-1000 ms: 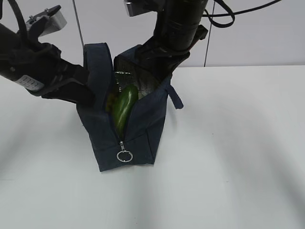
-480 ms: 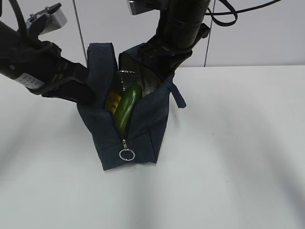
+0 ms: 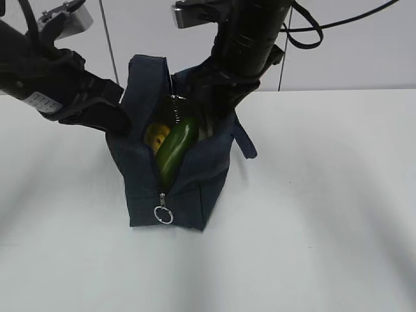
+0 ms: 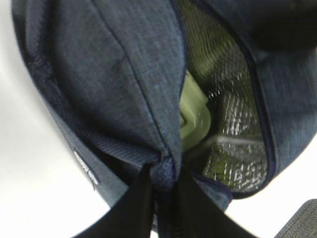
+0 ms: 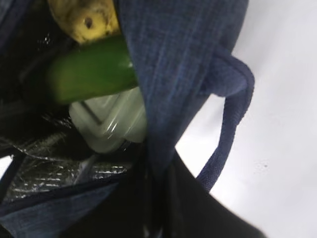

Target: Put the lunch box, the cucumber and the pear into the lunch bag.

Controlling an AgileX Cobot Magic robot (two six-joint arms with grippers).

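The navy lunch bag point(image 3: 195, 175) stands open on the white table. The cucumber point(image 3: 174, 148) and the yellow pear point(image 3: 155, 135) lie inside it. The lunch box with its sage lid shows inside in the left wrist view point(image 4: 194, 116) and the right wrist view point(image 5: 111, 124), under the cucumber point(image 5: 91, 74) and pear point(image 5: 84, 17). My left gripper point(image 4: 165, 183) is shut on the bag's left rim point(image 4: 148, 99). My right gripper point(image 5: 156, 171) is shut on the bag's right rim point(image 5: 173, 64), next to a loop handle point(image 5: 230, 114).
The white table point(image 3: 325, 214) spreads around the bag. A silver ring pull point(image 3: 163, 214) hangs at the bag's near end. A pale wall with thin vertical lines stands behind.
Both grippers have stayed about where they were. The bag has shifted slightly left and the opening has widened a little, showing more of the pear.
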